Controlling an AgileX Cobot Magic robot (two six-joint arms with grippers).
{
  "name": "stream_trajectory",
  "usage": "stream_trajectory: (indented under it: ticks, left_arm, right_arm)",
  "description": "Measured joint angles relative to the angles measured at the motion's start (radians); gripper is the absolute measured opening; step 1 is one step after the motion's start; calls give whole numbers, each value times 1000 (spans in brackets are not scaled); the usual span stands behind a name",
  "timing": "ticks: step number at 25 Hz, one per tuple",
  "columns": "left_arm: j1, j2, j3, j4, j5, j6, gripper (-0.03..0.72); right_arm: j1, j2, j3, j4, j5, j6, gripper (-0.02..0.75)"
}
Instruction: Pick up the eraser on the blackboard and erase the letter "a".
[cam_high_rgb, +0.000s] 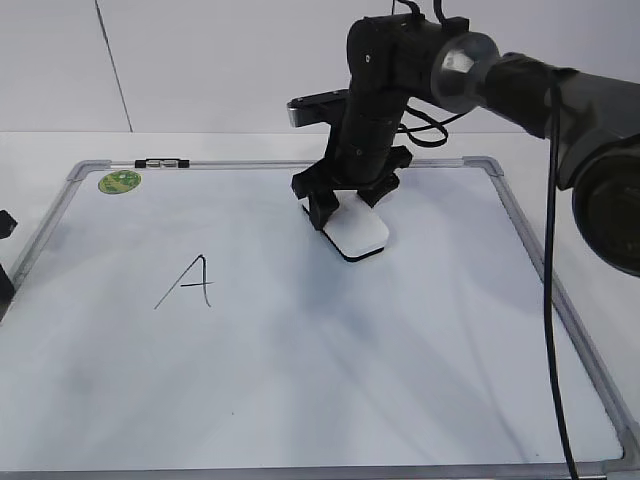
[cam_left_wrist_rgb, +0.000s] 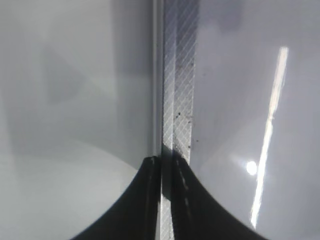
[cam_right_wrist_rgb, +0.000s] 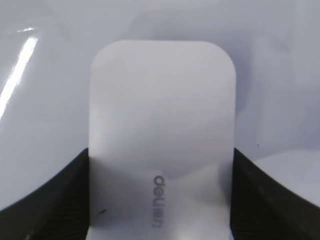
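The white eraser with grey logo text sits on the upper middle of the blackboard, a white board with a silver frame. My right gripper is shut on the eraser's upper end. In the right wrist view the eraser fills the space between the two black fingers of the right gripper. No lowercase "a" shows in any view. My left gripper is shut and empty, directly over the board's left frame strip. Only a black bit of it shows at the exterior view's left edge.
A tall capital "A" is drawn on the board's left half. A round green sticker sits in the top left corner. A small black-and-silver marker lies on the top frame. The right arm reaches in from the upper right.
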Motion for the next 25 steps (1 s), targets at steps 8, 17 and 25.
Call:
stream_trajectory:
  ticks: [8, 17, 25]
  left_arm:
    - [0, 0, 0, 0, 0, 0, 17]
    - [0, 0, 0, 0, 0, 0, 17]
    - [0, 0, 0, 0, 0, 0, 17]
  right_arm:
    - [117, 0, 1, 8, 2, -35, 547]
    - [187, -13, 4, 17, 6, -44, 547]
    - [195, -188, 33, 9, 35, -44, 547]
